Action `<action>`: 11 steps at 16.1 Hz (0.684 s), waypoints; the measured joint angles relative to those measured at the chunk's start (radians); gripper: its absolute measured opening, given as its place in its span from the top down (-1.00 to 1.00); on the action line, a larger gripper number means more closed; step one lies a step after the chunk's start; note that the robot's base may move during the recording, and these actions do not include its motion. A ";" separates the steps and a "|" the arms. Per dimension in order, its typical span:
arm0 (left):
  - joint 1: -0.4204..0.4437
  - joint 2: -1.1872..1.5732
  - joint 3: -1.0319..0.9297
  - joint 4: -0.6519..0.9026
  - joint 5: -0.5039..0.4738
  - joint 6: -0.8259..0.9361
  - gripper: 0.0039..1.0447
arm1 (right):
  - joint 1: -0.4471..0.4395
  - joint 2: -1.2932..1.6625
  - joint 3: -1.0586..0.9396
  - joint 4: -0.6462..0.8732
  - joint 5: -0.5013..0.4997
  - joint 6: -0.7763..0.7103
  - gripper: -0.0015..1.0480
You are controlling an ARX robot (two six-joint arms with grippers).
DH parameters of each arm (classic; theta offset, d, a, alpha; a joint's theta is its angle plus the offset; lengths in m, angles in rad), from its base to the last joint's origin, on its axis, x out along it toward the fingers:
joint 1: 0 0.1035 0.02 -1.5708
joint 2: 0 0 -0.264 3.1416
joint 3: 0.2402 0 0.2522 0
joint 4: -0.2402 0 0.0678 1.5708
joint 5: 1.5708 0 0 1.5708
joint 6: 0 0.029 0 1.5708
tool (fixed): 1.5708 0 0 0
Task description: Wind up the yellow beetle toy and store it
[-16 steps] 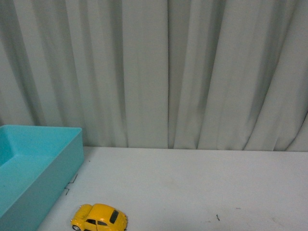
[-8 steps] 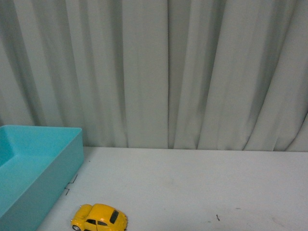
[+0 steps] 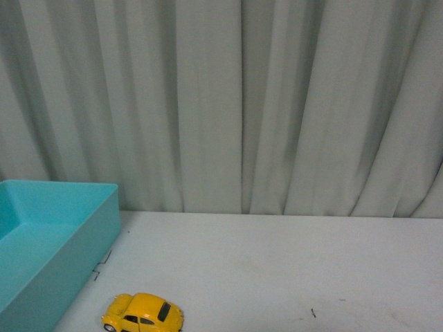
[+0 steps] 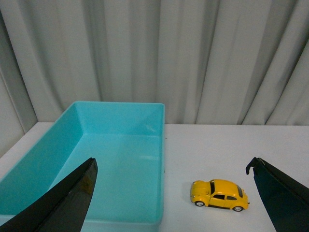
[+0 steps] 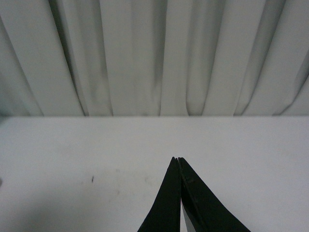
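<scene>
Left hand [image 4: 172, 163] spread wide, right hand [image 5: 177, 159] pinched closed and empty, yellow beetle toy [image 3: 143, 313] unmoved near teal bin [image 3: 69, 270]

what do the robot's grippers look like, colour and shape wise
The left gripper has two flat black fingers, slightly glossy, tapering toward the tips; one tip has a small hooked notch. The right gripper has the same black wedge shapes, narrowing to thin tips. No cables or markings are visible, and the front view shows neither arm.
</scene>
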 joint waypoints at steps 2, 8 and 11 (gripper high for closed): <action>0.000 0.000 0.000 0.001 0.000 0.000 -0.88 | 0.000 -0.082 0.001 -0.031 0.003 0.000 0.96; 0.000 0.000 0.000 0.000 0.000 0.000 -0.88 | 0.000 -0.083 0.000 -0.037 0.003 0.000 0.09; 0.000 0.000 0.000 0.000 0.000 0.000 -0.88 | 0.000 -0.083 0.000 -0.037 0.003 0.000 -0.59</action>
